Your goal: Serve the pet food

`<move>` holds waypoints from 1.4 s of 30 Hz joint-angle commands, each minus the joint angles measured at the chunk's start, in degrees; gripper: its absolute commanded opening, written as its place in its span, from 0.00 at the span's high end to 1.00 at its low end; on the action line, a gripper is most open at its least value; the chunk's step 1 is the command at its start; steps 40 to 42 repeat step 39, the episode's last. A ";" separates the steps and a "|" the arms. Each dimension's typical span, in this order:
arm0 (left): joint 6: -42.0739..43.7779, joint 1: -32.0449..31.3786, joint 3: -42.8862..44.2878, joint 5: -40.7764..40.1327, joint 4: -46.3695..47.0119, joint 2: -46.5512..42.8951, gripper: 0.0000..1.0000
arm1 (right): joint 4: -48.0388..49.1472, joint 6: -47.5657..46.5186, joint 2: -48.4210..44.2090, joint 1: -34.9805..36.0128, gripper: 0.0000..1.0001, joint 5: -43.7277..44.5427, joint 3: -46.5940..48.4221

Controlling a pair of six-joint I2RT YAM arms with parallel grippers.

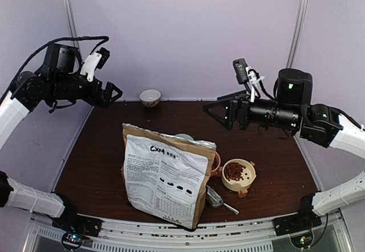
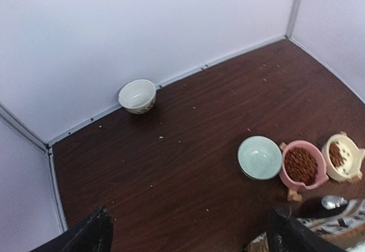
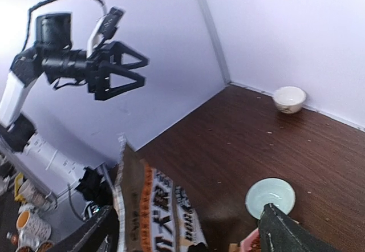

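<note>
Kibble (image 2: 301,166) lies in pink bowl (image 2: 283,171) and cream bowl (image 1: 251,175), likely why left arm (image 1: 63,86) and right arm (image 1: 274,114) hover above the bench (image 1: 102,161), jaws wide, empty.

Robot test cell, lab-type. A dark brown wood-grain bench (image 1: 102,149) is boxed in on three sides by plain pale panel walls (image 1: 188,29) with grey metal corner posts (image 1: 69,12). Two black-and-white robot arms, left (image 1: 57,84) and right (image 1: 285,112), are bolted along the bench's near edge by a slotted metal rail (image 1: 228,234). A loose black cable (image 1: 74,38) is exposed.
</note>
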 commanded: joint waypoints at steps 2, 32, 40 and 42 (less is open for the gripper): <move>-9.40 14.09 -10.04 7.76 15.90 3.00 0.02 | -9.28 5.20 2.23 -13.27 0.12 3.22 -2.03; -2.00 36.71 -66.88 -17.13 73.53 -6.97 0.02 | 43.39 -9.60 -8.02 -59.71 0.10 8.53 -49.41; -3.79 36.73 -69.60 -17.04 80.40 -6.22 0.02 | 46.00 -10.68 -5.63 -59.69 0.10 8.88 -50.31; -3.79 36.73 -69.60 -17.04 80.40 -6.22 0.02 | 46.00 -10.68 -5.63 -59.69 0.10 8.88 -50.31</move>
